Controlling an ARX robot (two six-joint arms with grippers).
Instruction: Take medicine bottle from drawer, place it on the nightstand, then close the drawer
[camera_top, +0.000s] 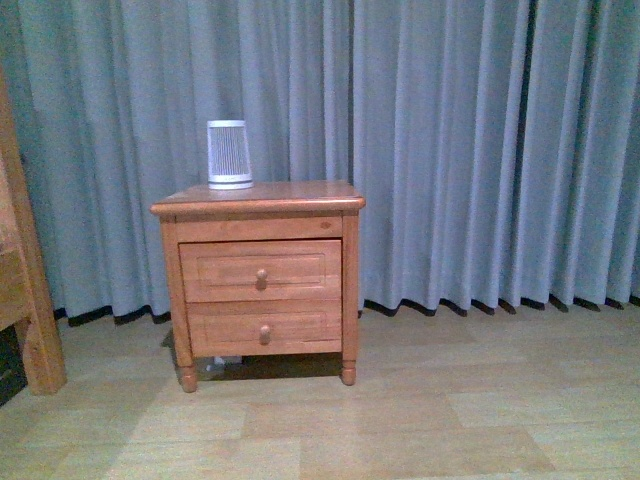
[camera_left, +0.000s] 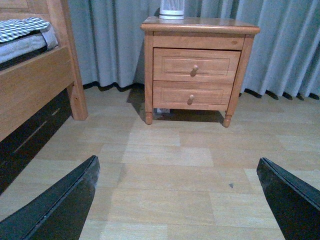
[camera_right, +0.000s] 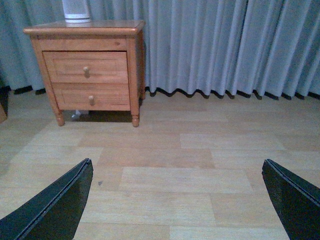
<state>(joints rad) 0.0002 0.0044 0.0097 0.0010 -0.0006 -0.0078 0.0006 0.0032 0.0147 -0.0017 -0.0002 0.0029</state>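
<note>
Both the left gripper (camera_left: 177, 161) and right gripper (camera_right: 177, 161) are being held spread-fingered, far from the nightstand (camera_top: 300, 192) at front-view centre-left. The medicine bottle is being hidden, presumably in the shut drawer (camera_top: 225, 270), whose small knob (camera_top: 261, 275) risks being missed by misaligned fingers.

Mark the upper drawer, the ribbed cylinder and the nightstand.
Drawer (camera_top: 225, 270): front view, left half of its front panel.
Cylinder (camera_top: 229, 153): front view, middle of its ribbed side.
Nightstand (camera_top: 300, 191): front view, bare part of its top.
</note>
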